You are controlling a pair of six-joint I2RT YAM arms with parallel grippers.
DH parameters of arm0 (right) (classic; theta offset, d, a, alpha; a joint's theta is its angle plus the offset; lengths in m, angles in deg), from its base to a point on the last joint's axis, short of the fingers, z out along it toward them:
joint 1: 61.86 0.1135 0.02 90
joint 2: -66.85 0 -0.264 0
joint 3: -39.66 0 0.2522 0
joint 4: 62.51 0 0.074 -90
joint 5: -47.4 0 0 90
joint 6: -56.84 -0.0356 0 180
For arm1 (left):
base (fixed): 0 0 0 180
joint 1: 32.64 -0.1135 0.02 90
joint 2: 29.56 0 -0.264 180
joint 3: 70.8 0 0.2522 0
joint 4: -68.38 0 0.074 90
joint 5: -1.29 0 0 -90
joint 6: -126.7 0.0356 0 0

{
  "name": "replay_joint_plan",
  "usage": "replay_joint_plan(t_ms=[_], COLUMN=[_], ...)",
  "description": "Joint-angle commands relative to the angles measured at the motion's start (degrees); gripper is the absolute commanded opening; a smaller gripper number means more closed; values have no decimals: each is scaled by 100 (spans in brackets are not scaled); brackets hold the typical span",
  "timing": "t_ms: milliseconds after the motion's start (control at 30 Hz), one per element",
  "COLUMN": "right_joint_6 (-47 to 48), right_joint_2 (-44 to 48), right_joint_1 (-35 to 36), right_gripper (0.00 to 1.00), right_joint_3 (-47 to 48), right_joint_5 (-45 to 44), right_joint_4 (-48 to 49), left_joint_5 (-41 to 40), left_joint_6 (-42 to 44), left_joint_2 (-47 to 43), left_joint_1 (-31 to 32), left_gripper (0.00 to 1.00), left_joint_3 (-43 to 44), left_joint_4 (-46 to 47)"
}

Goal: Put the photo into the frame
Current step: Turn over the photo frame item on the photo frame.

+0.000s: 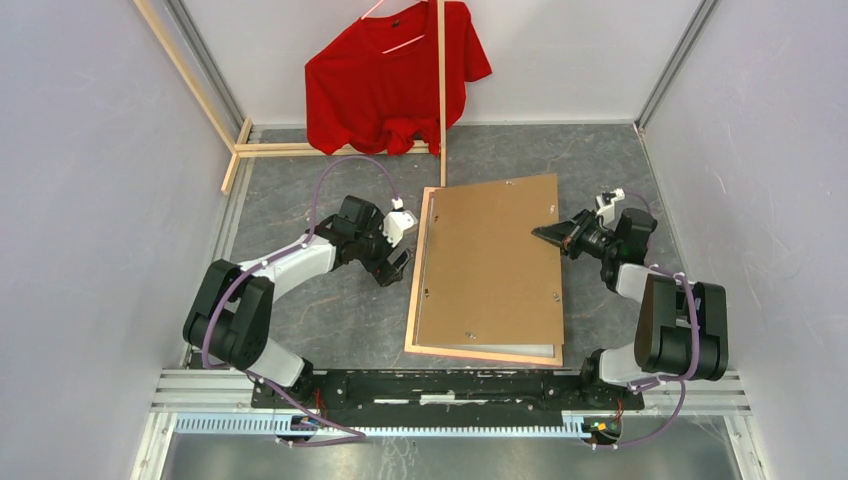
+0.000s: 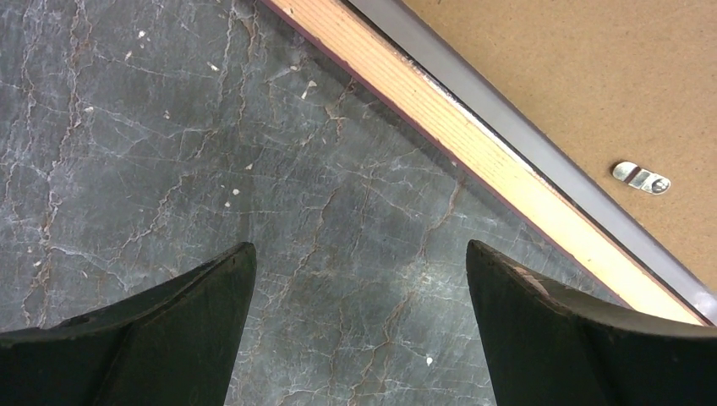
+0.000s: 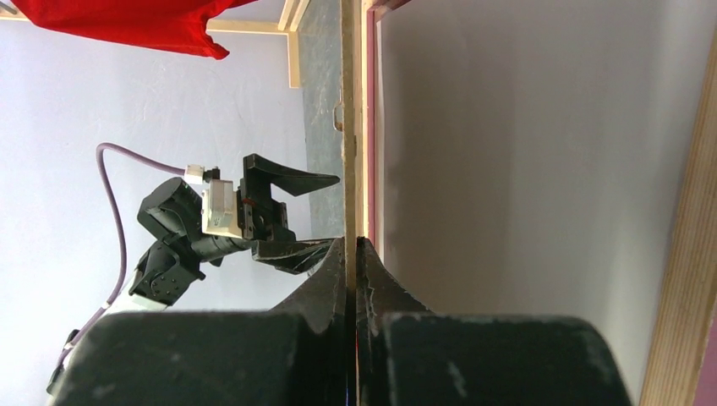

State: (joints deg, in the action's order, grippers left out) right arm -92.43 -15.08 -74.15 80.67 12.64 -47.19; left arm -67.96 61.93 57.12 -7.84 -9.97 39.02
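Observation:
The frame (image 1: 420, 285) lies back up on the dark table, its pale wood rail (image 2: 457, 135) crossing the left wrist view. A brown backing board (image 1: 490, 260) rests askew over it. My right gripper (image 1: 545, 234) is shut on that board's right edge (image 3: 348, 127), and the board stands raised off the frame. Under the board lies a pale sheet (image 3: 524, 169) inside the frame rail (image 3: 689, 254); it looks like the photo's plain back, and a grey strip of it (image 2: 507, 127) shows beside the board. My left gripper (image 2: 359, 249) hangs open over bare table just left of the frame.
A wooden-stick rack with a red shirt (image 1: 395, 75) stands at the back of the table. White walls close in left, right and behind. A small metal turn clip (image 2: 641, 177) sits on the backing board. The left gripper (image 3: 287, 211) shows beyond the board's far edge.

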Motion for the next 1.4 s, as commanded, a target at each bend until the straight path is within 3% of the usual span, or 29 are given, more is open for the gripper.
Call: replay_joint_plan(t_ms=[0,1367], right_joint_6=[-226,308], right_joint_2=[-93,-797], right_joint_1=[-14,289], right_gripper=[0,0], right_joint_3=[76,560], right_joint_5=[241,-80], right_joint_4=[485,625], left_joint_5=[-63,-218], left_joint_6=[257,268], left_joint_2=[15,148], left_joint_1=[69,200], left_gripper=[99,99], left_joint_3=[2,13], left_joint_4=[219,197])
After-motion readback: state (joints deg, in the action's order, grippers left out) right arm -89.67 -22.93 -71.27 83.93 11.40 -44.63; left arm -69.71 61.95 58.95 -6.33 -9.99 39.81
